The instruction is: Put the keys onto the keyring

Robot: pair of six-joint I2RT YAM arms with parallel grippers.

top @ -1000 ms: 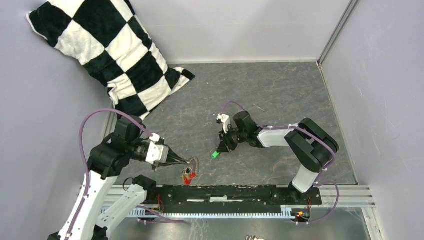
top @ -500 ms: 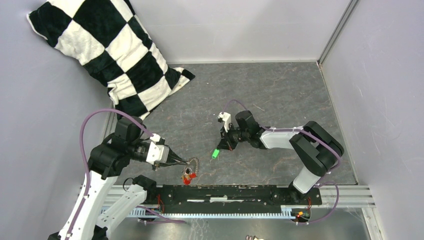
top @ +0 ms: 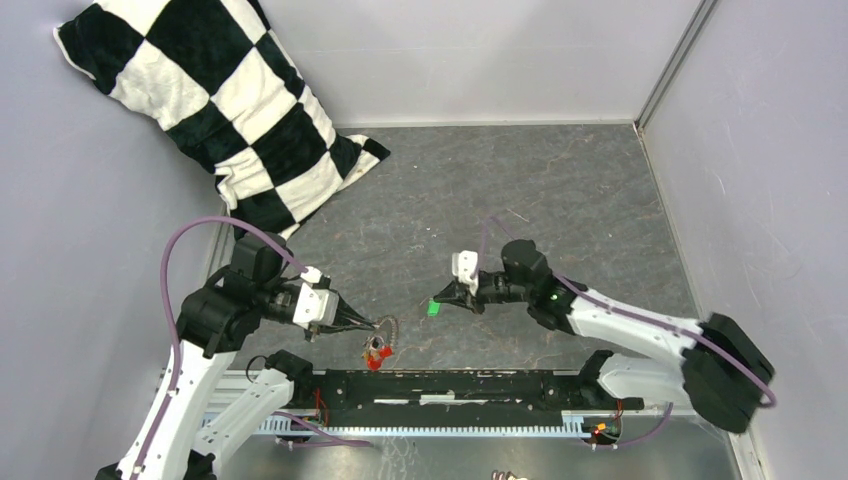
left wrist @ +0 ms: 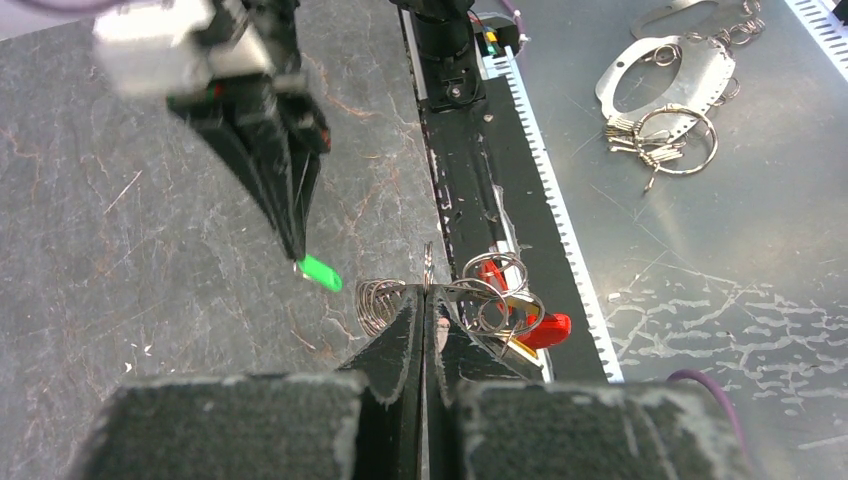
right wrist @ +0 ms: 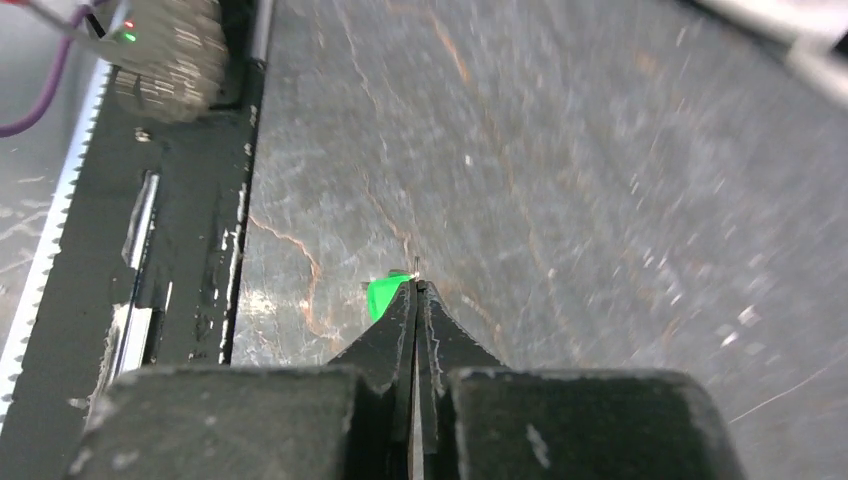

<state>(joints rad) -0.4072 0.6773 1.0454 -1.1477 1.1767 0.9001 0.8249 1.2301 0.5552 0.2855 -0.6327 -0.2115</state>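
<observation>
Since left fingers [left wrist: 396, 340] clamped the keyring [left wrist: 378, 300] and right fingers [right wrist: 392, 338] pinched the green key [right wrist: 383, 295], a slow, lined-up approach seemed best.

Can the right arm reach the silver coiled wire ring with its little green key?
Probably yes: only bare tabletop separates the right gripper and its green key from the silver wire ring.

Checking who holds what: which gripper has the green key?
The right gripper: its shut tips pinch the green key, while the left gripper is shut on the keyring instead.
</observation>
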